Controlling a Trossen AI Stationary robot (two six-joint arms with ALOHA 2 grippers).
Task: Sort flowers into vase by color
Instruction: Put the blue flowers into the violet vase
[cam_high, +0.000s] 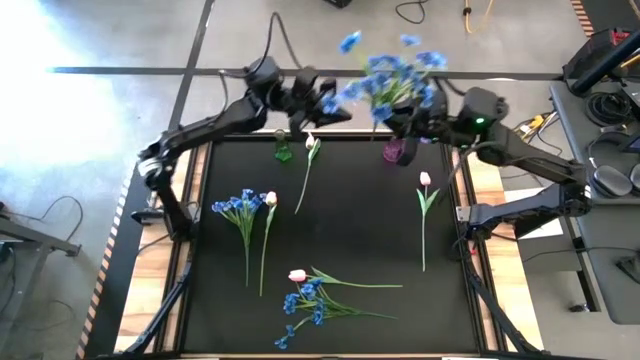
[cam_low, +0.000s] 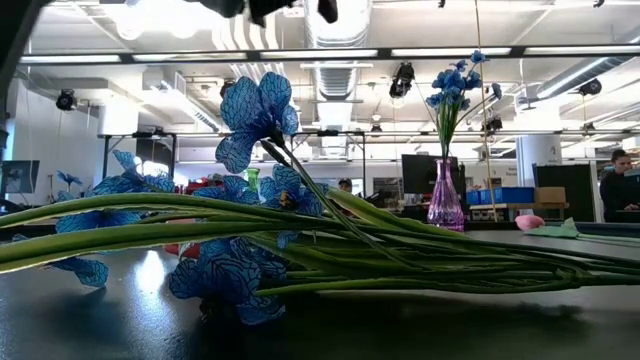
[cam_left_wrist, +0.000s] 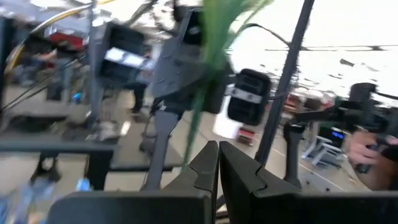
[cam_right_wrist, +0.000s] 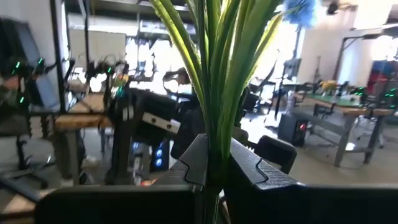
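At the far edge of the surface (cam_high: 350, 200), the right end effector (cam_high: 412, 122) pinches the green stems of a blue bunch (cam_high: 392, 78) high above the purple vase (cam_high: 395, 151). The left end effector (cam_high: 327, 104), pressed together, hangs beside the blossoms, above a green vase (cam_high: 283, 150). Other flowers lie flat on the surface: tulips (cam_high: 425, 180) right, a blue bunch (cam_high: 238, 204) left, another (cam_high: 305, 300) near.
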